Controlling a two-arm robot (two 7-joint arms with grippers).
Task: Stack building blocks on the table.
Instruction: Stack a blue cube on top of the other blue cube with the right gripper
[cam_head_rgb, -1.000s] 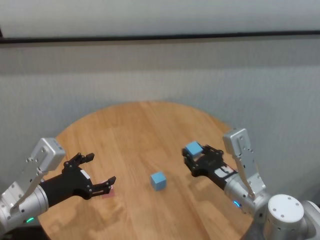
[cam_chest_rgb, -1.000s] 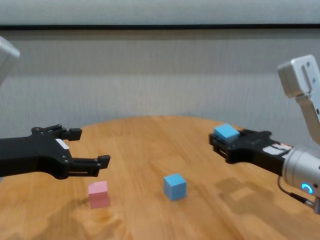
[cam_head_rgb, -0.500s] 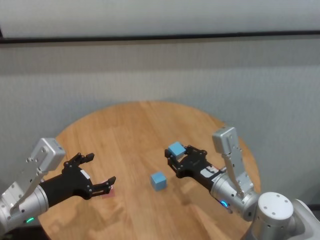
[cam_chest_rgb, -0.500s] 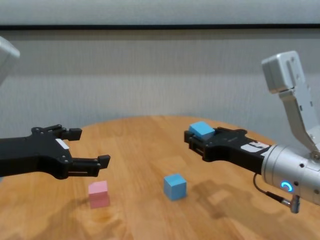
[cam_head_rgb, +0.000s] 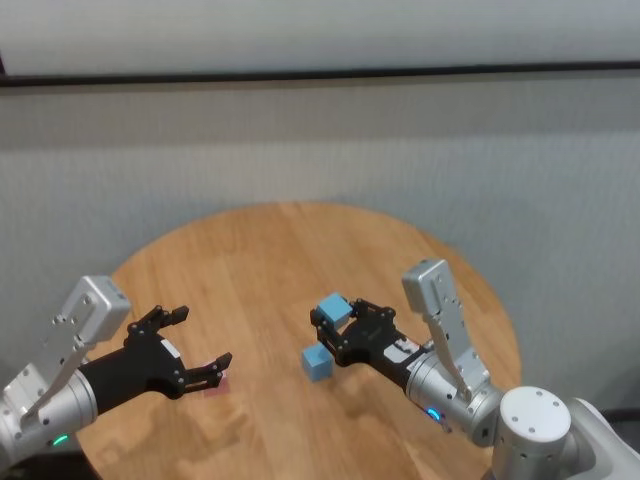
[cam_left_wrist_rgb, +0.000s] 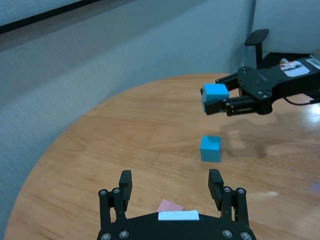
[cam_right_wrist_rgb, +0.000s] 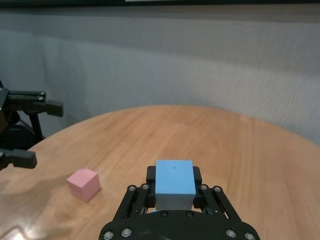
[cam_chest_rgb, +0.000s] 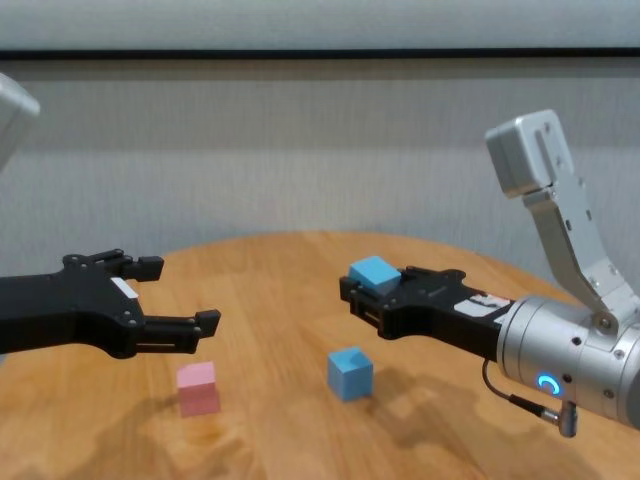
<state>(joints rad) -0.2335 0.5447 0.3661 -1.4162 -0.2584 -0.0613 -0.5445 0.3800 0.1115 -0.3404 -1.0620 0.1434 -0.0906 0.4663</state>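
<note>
In the chest view the right gripper (cam_chest_rgb: 362, 288) reaches in from the right of the frame toward its centre, fingers clamped on a light blue cube (cam_chest_rgb: 374, 273) held clear above the table (cam_chest_rgb: 280, 290); a second light blue cube (cam_chest_rgb: 349, 373) sits on the wood just below and slightly left of the held one, near lower centre; the pink cube (cam_chest_rgb: 197, 388) rests at lower left; the left gripper (cam_chest_rgb: 180, 295) hovers just above it, fingers spread wide and holding nothing.
</note>
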